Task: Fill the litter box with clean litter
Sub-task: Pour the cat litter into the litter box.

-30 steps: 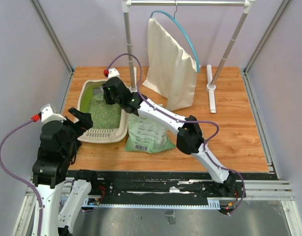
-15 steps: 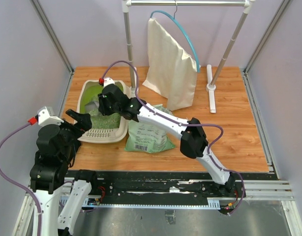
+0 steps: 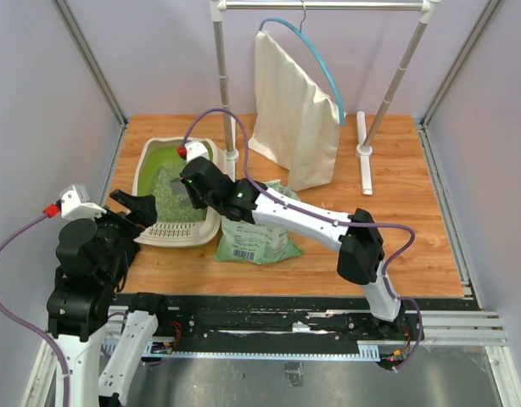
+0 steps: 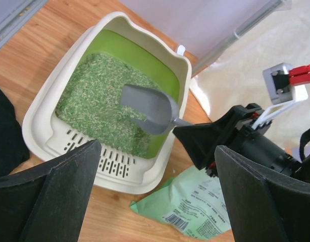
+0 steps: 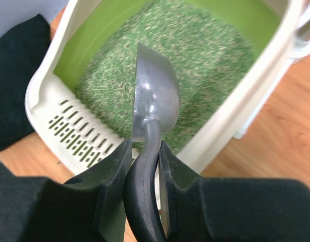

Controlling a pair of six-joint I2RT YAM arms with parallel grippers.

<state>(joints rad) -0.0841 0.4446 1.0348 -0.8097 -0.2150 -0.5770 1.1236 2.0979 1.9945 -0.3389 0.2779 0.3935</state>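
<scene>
Litter box (image 3: 182,231) at table's 10 o'clock, clean litter (image 3: 169,190) spread inside. Grey scoop (image 5: 155,96) over the litter, handle clamped in right gripper (image 5: 145,148). Left gripper (image 3: 136,203) at box's 8 o'clock, fingers wide apart, empty. Green bag (image 3: 256,229) at box's 4 o'clock.

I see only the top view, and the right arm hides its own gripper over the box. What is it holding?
Observer: The right gripper is shut on the handle of a grey scoop.
Reviewer: Loaded?
Observer: The scoop's visible face is bare; its bowl hangs over the litter in the box.
Reviewer: And the other arm?
Observer: The left gripper is open, nothing between its fingers, pointing at the box.
</scene>
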